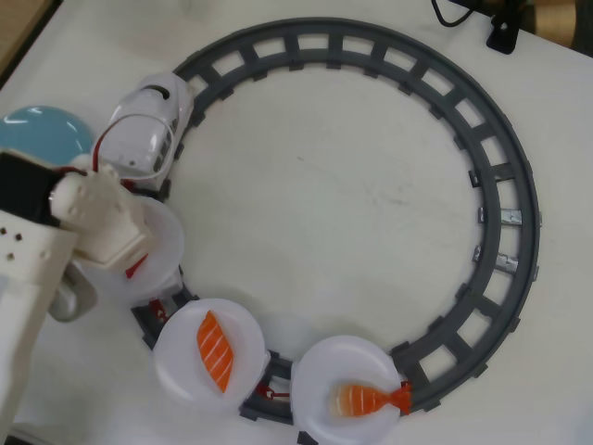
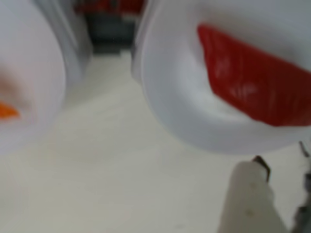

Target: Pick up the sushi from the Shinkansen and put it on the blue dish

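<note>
The dark-red sushi (image 2: pixel 252 87) lies flat on a white plate (image 2: pixel 184 111) and fills the upper right of the blurred wrist view. In the overhead view only a red sliver of the sushi (image 1: pixel 136 267) shows under the arm. That plate (image 1: pixel 167 236) rides right behind the white Shinkansen (image 1: pixel 148 125) on the grey track's left side. My gripper (image 2: pixel 283 167) hovers just short of the plate's rim, open, with nothing between its fingers (image 2: pixel 248 194). The light-blue dish (image 1: pixel 42 134) sits off the track at the far left, partly hidden by the arm (image 1: pixel 93 218).
Two more white plates follow on the track: one with striped orange salmon (image 1: pixel 215 350), one with orange shrimp (image 1: pixel 369 400). The grey ring track (image 1: pixel 505 185) encloses bare white table. A black cable and clamp (image 1: pixel 500 32) sit at the top right.
</note>
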`<state>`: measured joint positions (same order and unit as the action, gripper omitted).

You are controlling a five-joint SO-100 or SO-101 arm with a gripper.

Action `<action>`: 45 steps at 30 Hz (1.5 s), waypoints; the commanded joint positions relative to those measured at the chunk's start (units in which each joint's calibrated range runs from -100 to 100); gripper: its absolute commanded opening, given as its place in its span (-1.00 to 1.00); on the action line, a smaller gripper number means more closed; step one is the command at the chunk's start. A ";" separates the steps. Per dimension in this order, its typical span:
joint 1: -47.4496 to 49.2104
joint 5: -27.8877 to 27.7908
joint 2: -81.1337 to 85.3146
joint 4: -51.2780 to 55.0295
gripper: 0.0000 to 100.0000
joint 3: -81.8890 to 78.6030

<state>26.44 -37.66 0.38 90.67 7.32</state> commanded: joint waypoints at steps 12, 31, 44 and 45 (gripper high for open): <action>-0.74 -15.37 -6.06 -1.63 -0.49 4.40; 5.60 -16.63 -14.19 -5.11 -0.53 11.35; 7.10 -14.43 -24.81 -3.92 -0.94 32.36; 7.19 -14.48 -24.89 -1.63 -0.94 34.61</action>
<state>33.06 -52.35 -25.09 84.96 33.94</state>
